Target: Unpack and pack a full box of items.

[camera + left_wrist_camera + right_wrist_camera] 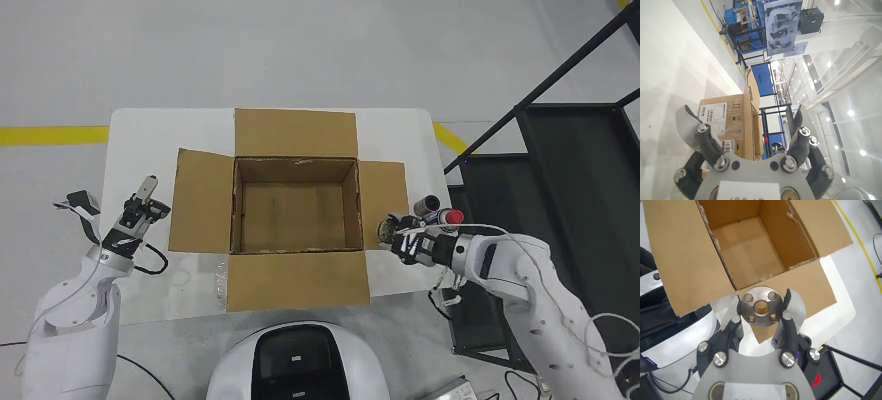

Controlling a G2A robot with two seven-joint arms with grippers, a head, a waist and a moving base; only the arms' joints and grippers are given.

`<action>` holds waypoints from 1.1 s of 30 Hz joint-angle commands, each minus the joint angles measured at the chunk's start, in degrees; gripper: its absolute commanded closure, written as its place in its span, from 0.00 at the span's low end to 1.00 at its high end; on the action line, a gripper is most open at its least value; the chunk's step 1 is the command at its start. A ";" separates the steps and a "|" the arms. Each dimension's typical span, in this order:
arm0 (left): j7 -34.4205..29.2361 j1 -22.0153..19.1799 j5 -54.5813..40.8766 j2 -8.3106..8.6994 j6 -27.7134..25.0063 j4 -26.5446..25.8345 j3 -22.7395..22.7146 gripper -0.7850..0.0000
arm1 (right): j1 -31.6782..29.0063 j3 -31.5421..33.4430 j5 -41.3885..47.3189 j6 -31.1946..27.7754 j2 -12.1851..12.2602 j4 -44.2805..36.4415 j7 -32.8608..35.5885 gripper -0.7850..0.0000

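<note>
An open cardboard box with all flaps folded out stands mid-table; its inside looks bare. My right gripper is shut on a round metal flange with a centre hole and several bolt holes, held over the box's right flap. From above, the right gripper sits at the table's right edge. My left gripper hovers left of the box, open with nothing between its fingers, facing the box's labelled side wall.
A couple of small items, one with a red cap, lie by the table's right edge behind the right gripper. A black metal stair frame stands close on the right. Bare white tabletop lies left of the box.
</note>
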 commanded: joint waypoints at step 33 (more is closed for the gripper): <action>0.00 0.00 0.00 0.00 0.00 0.00 0.00 0.00 | 52.35 -51.76 5.28 12.41 -13.56 46.57 9.55 1.00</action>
